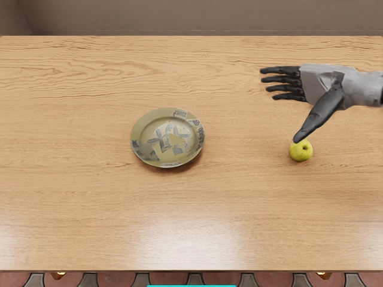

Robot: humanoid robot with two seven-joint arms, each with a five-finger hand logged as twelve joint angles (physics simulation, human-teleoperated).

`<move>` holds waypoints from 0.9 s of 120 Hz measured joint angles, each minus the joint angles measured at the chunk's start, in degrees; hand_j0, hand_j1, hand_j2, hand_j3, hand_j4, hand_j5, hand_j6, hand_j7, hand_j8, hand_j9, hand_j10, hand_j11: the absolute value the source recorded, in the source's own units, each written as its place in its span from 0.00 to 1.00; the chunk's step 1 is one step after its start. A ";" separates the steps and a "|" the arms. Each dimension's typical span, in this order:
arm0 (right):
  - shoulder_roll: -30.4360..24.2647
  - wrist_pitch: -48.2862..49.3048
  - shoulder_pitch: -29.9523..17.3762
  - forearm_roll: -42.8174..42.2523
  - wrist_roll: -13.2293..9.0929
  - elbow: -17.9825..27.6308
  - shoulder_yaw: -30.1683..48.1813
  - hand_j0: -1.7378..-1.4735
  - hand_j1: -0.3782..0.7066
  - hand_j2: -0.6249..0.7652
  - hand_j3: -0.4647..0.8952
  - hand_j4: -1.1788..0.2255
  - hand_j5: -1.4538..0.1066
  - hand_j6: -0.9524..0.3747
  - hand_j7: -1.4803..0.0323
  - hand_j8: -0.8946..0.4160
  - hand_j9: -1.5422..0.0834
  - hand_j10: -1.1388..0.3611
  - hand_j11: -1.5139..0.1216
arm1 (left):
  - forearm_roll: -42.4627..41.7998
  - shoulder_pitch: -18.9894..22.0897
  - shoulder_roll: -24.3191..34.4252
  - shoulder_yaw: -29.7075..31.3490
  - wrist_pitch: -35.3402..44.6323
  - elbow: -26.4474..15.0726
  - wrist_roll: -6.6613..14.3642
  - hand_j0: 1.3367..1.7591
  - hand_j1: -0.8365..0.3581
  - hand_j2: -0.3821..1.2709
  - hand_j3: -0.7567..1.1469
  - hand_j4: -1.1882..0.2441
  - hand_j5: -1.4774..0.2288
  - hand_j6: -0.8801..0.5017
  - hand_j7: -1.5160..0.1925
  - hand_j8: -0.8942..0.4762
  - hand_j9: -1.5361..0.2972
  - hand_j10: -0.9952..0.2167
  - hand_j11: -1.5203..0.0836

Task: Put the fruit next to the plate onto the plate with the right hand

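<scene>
A small yellow-green apple (301, 150) lies on the wooden table, well to the right of the plate (167, 137). The plate is olive with a blue leaf pattern and holds nothing. My right hand (291, 101) comes in from the right edge and hovers just above and behind the apple. Its four dark fingers (280, 83) stretch out flat toward the left, and the thumb (317, 116) points down, its tip right at the apple's top. The hand is open and grasps nothing.
The wooden table (90, 197) spreads wide around both objects. Its front edge runs along the bottom of the view and its back edge along the top, with a wall behind.
</scene>
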 joint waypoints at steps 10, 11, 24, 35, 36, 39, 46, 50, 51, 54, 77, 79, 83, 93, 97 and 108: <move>-2.83 -8.70 4.11 -2.70 -6.20 4.43 -3.04 0.30 0.08 0.44 0.34 0.81 0.89 0.68 0.94 0.65 0.91 0.73 0.89 | 0.00 0.00 0.00 0.00 0.00 0.00 0.00 0.76 0.76 0.26 0.40 0.67 0.69 0.47 0.71 0.48 0.67 0.63 0.76; -3.02 -9.73 4.55 -2.90 -6.96 4.76 -3.51 0.30 0.08 0.44 0.34 0.81 0.89 0.68 0.94 0.65 0.91 0.73 0.89 | 0.00 0.00 0.00 0.00 0.00 0.00 0.00 0.76 0.76 0.26 0.40 0.67 0.69 0.47 0.71 0.48 0.67 0.63 0.76; -4.60 -22.89 15.00 -4.43 -12.79 6.75 -16.08 0.30 0.08 0.44 0.34 0.81 0.89 0.68 0.94 0.65 0.91 0.73 0.89 | 0.00 0.00 0.00 0.00 0.00 0.00 0.00 0.76 0.76 0.26 0.40 0.67 0.69 0.47 0.71 0.48 0.67 0.63 0.76; -5.15 -29.42 25.16 -4.32 -14.65 4.10 -28.78 0.30 0.08 0.44 0.34 0.81 0.89 0.68 0.94 0.65 0.91 0.73 0.89 | 0.00 0.00 0.00 0.00 0.00 0.00 0.00 0.76 0.76 0.26 0.40 0.67 0.69 0.47 0.71 0.48 0.67 0.63 0.76; -5.18 -29.79 25.74 -4.30 -14.75 3.79 -29.62 0.30 0.08 0.44 0.34 0.80 0.89 0.68 0.94 0.65 0.91 0.73 0.89 | 0.00 0.00 0.00 0.00 0.00 0.00 0.00 0.76 0.76 0.26 0.40 0.67 0.69 0.47 0.71 0.48 0.67 0.63 0.76; -5.24 -30.79 27.22 -4.26 -15.01 2.96 -32.05 0.30 0.08 0.44 0.34 0.80 0.89 0.68 0.94 0.65 0.91 0.73 0.89 | 0.00 0.00 0.00 0.00 0.00 0.00 0.00 0.76 0.76 0.26 0.40 0.67 0.69 0.47 0.71 0.48 0.67 0.63 0.76; -4.79 -33.81 29.57 -4.18 -15.43 2.15 -37.46 0.30 0.08 0.44 0.34 0.80 0.89 0.68 0.94 0.65 0.91 0.73 0.89 | 0.00 0.00 0.00 0.00 0.00 0.00 0.00 0.76 0.76 0.26 0.40 0.67 0.69 0.47 0.71 0.48 0.67 0.63 0.76; -3.92 -36.64 30.43 -3.97 -15.58 2.41 -40.19 0.30 0.08 0.44 0.34 0.80 0.89 0.68 0.94 0.65 0.91 0.73 0.89 | 0.00 0.00 0.00 0.00 0.00 0.00 0.00 0.76 0.76 0.26 0.40 0.67 0.69 0.47 0.71 0.48 0.67 0.63 0.76; -3.50 -37.58 30.60 -3.80 -15.61 2.47 -40.96 0.30 0.08 0.44 0.34 0.80 0.89 0.68 0.94 0.65 0.91 0.73 0.89 | 0.00 0.00 0.00 0.00 0.00 0.00 0.00 0.76 0.76 0.26 0.40 0.67 0.69 0.47 0.71 0.48 0.67 0.63 0.76; -2.20 -40.35 31.05 -3.09 -15.68 2.66 -43.08 0.30 0.08 0.44 0.34 0.80 0.89 0.68 0.94 0.64 0.91 0.73 0.89 | 0.00 0.00 0.00 0.00 0.00 0.00 0.00 0.76 0.76 0.26 0.40 0.67 0.69 0.47 0.71 0.48 0.67 0.63 0.76; 8.50 -55.40 32.51 5.09 -15.93 6.41 -52.98 0.30 0.08 0.44 0.34 0.81 0.89 0.68 0.94 0.65 0.91 0.73 0.89 | 0.00 0.00 0.00 0.00 0.00 0.00 0.00 0.76 0.76 0.26 0.40 0.67 0.69 0.47 0.71 0.48 0.67 0.63 0.76; 9.82 -55.85 32.59 5.89 -15.93 6.65 -53.48 0.30 0.08 0.44 0.34 0.81 0.89 0.68 0.94 0.65 0.91 0.73 0.89 | 0.00 0.00 0.00 0.00 0.00 0.00 0.00 0.76 0.76 0.26 0.40 0.67 0.69 0.47 0.71 0.48 0.67 0.63 0.76; 12.39 -56.55 32.72 7.43 -15.94 7.05 -54.31 0.30 0.08 0.44 0.34 0.81 0.89 0.68 0.94 0.65 0.91 0.73 0.89 | 0.00 0.00 0.00 0.00 0.00 0.00 0.00 0.76 0.76 0.26 0.40 0.67 0.69 0.47 0.71 0.48 0.67 0.63 0.76; 16.26 -57.57 32.91 10.12 -15.96 7.64 -55.87 0.30 0.08 0.44 0.34 0.81 0.89 0.68 0.94 0.65 0.91 0.73 0.89 | 0.00 0.00 0.00 0.01 0.00 0.00 0.00 0.76 0.76 0.26 0.40 0.67 0.69 0.47 0.71 0.48 0.67 0.63 0.76; 17.15 -57.78 32.95 10.67 -15.97 7.76 -56.24 0.30 0.08 0.44 0.34 0.80 0.89 0.70 0.94 0.68 0.91 0.73 0.89 | 0.00 0.00 0.00 0.01 0.00 0.00 0.00 0.76 0.76 0.26 0.40 0.67 0.69 0.47 0.71 0.48 0.67 0.63 0.76; 18.52 -57.98 33.08 11.24 -15.98 7.78 -56.80 0.30 0.07 0.44 0.34 0.80 0.89 0.78 0.94 0.78 0.91 0.72 0.89 | 0.00 0.00 0.00 0.00 0.00 0.00 0.00 0.76 0.76 0.26 0.40 0.67 0.69 0.47 0.71 0.48 0.67 0.63 0.76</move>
